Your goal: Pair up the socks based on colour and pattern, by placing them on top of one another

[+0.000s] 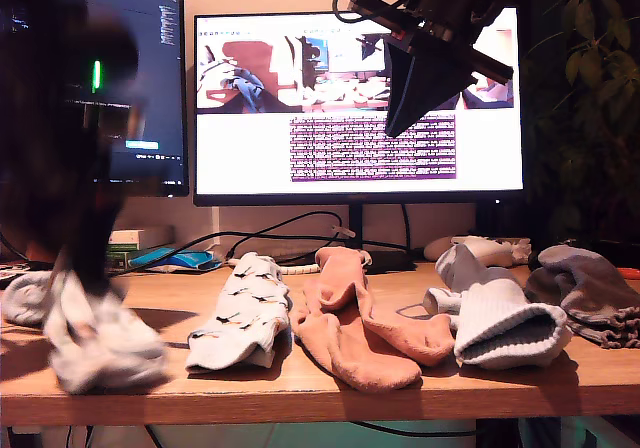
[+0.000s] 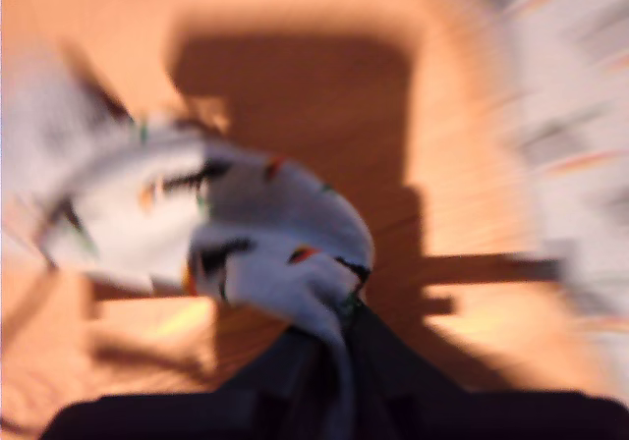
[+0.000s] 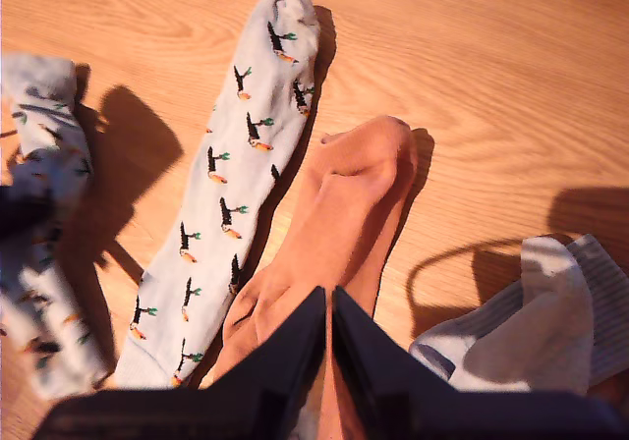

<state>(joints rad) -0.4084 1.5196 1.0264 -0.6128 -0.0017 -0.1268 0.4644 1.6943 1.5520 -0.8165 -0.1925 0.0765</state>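
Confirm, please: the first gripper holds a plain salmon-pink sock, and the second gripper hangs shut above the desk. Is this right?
Not quite. My first gripper holds a pale blue printed sock, not a plain salmon-pink one; the first wrist view shows the small dark and orange prints, though blurred. The salmon-pink socks lie on the desk. My second gripper does hang shut above it.

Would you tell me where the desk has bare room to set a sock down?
Bare wood lies between the held printed sock and the flat printed sock, and along the desk's back, behind the socks. From the pink socks to the exterior view's right, socks crowd together.
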